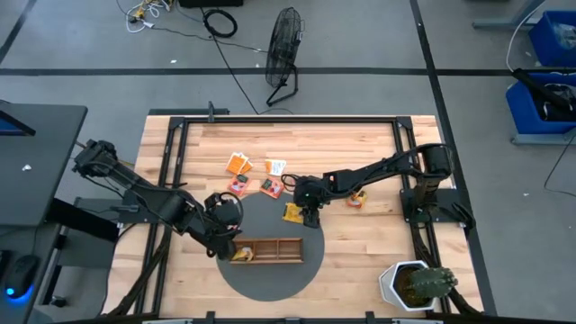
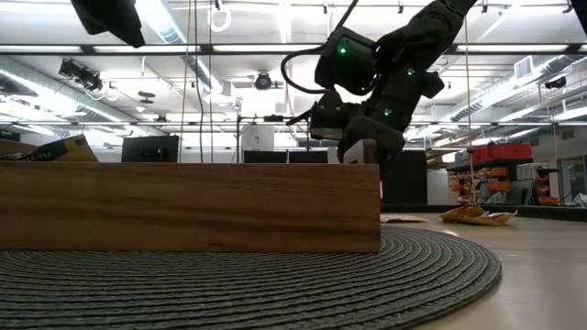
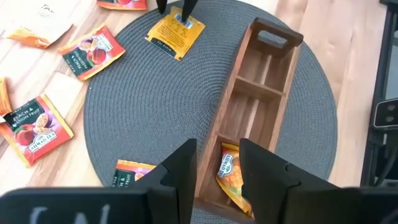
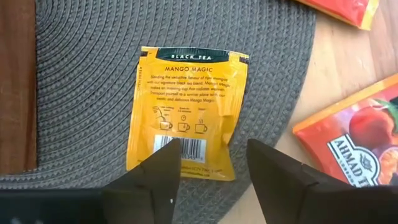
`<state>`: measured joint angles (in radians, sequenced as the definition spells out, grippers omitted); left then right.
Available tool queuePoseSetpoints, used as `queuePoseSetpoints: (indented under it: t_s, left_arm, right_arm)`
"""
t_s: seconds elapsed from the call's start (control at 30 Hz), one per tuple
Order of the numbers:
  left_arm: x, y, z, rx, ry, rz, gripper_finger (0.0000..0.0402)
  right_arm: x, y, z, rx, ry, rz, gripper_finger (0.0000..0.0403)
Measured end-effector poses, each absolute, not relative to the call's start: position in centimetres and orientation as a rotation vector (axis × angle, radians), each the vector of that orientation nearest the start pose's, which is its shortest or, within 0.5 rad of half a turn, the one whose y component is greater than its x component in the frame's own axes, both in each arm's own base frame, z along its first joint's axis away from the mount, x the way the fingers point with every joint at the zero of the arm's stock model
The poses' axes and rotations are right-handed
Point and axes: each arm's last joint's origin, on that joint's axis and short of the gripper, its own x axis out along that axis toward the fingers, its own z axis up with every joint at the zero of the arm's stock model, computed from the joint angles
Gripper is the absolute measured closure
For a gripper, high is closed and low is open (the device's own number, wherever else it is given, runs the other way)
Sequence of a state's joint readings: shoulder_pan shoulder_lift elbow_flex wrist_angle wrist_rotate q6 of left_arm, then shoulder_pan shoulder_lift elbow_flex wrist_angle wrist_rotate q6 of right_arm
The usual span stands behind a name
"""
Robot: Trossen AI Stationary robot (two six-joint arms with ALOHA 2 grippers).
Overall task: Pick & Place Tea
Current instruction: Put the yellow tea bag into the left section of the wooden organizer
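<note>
A yellow tea sachet lies flat on the round grey mat, at its far edge. My right gripper is open and points down over the sachet's barcode end. The long wooden tray stands on the mat. Another yellow sachet leans in the tray's left end compartment. My left gripper hangs open above that end of the tray, with nothing between its fingers. An orange sachet lies on the mat beside the tray. My right gripper's open fingers stand on either side of the barcode end of the yellow sachet, coming from above. Whether the fingertips touch the paper I cannot tell. The sachet lies flat on the mat.
Several red and orange sachets lie loose on the wooden table beyond the mat, and one orange sachet lies to the right under my right arm. A potted cactus stands at the near right corner. The tray's other compartments hold nothing.
</note>
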<state>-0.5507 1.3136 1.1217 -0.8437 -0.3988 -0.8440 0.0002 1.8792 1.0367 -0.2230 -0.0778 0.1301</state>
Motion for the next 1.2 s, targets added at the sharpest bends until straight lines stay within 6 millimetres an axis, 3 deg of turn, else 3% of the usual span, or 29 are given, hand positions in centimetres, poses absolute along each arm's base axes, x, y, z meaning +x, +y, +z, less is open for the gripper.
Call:
queuePoseSetpoints:
  t_s: [0.2,0.47,0.7,0.93,1.2]
  left_arm:
    - [22.1,-12.3,29.0,-0.306,0.893,0.249,0.0278]
    - [22.1,-12.2,28.9,-0.289,0.901,0.247,0.0278]
    - [22.2,-12.0,29.0,-0.253,0.883,0.26,0.0278]
    - [22.9,-10.7,29.1,-0.294,0.833,0.363,0.0278]
    - [25.1,-7.9,30.0,-0.445,0.598,0.557,0.0278]
  right_arm:
    - [35.6,0.3,12.7,0.16,1.058,0.005,0.0267]
    - [35.6,0.3,12.7,0.157,1.057,0.014,0.0385]
    - [35.1,0.2,13.6,0.126,1.055,0.005,0.0397]
    - [34.5,-0.1,18.1,0.045,0.903,-0.066,0.0399]
    - [33.5,-0.4,23.4,-0.008,0.684,-0.149,0.0401]
